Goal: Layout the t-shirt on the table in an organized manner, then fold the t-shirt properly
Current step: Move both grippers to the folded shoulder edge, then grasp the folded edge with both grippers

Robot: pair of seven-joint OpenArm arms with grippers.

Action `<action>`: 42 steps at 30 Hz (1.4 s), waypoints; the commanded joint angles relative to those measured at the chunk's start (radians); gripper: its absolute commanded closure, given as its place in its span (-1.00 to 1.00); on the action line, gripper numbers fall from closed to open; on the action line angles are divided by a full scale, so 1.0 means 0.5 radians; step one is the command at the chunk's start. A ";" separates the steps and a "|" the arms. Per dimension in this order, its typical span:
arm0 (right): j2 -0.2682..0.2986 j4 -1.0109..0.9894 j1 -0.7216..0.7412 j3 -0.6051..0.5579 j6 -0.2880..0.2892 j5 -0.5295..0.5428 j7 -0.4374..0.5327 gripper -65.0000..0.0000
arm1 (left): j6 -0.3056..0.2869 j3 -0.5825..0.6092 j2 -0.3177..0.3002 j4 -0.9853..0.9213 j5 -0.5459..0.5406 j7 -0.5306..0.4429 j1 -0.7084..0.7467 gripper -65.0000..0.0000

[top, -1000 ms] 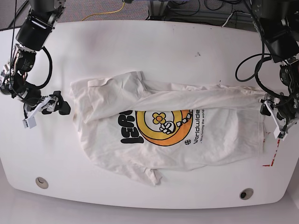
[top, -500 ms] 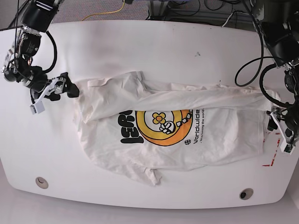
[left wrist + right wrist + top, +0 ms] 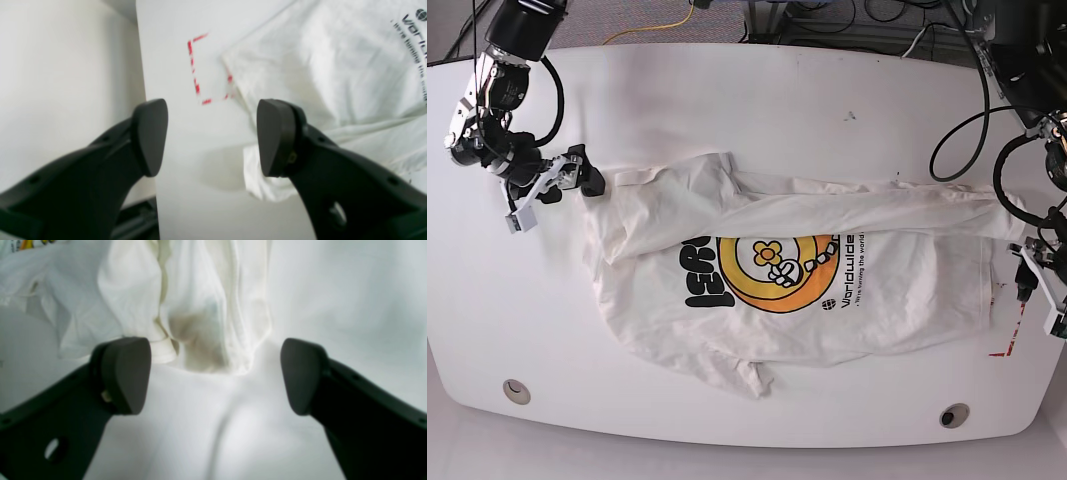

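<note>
Standing at the near edge: the t-shirt lies rumpled mid-table, print up, top half folded over. The left gripper gapes empty by the hem corner, and the right gripper gapes empty at the bunched sleeve. Grab only one layer there and it'll probably twist worse.

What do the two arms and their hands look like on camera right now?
Both arms are black, with black cables looping loosely beside them. The right hand and left hand each have two dark, matte fingers ending in rounded, paddle-shaped pads; small round holes show in the finger bodies. In the base view, white parts sit beside each hand.
</note>
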 commanded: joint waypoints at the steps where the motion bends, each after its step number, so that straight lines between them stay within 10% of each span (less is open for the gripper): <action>1: 0.013 -0.011 0.055 0.011 0.017 -0.065 0.042 -0.77 | 0.007 -0.070 -0.040 0.073 0.009 -0.036 -0.019 -0.21; 16: 0.004 -0.486 0.159 -0.001 0.017 -0.188 0.109 -0.77 | 0.007 -0.457 -0.052 0.070 -0.393 -0.036 0.263 -0.21; 31: -0.076 -0.495 0.159 -0.004 0.017 -0.092 0.066 -0.20 | 0.007 -0.546 -0.021 0.073 -0.415 -0.036 0.475 -0.21; 40: -0.073 -0.495 0.159 -0.004 0.017 -0.108 0.066 1.00 | 0.007 -0.592 -0.015 0.073 -0.415 -0.036 0.518 -0.21; 42: -0.067 -0.489 0.150 -0.004 0.017 -0.108 0.066 1.00 | 0.007 -0.589 -0.012 0.073 -0.415 -0.036 0.518 -0.21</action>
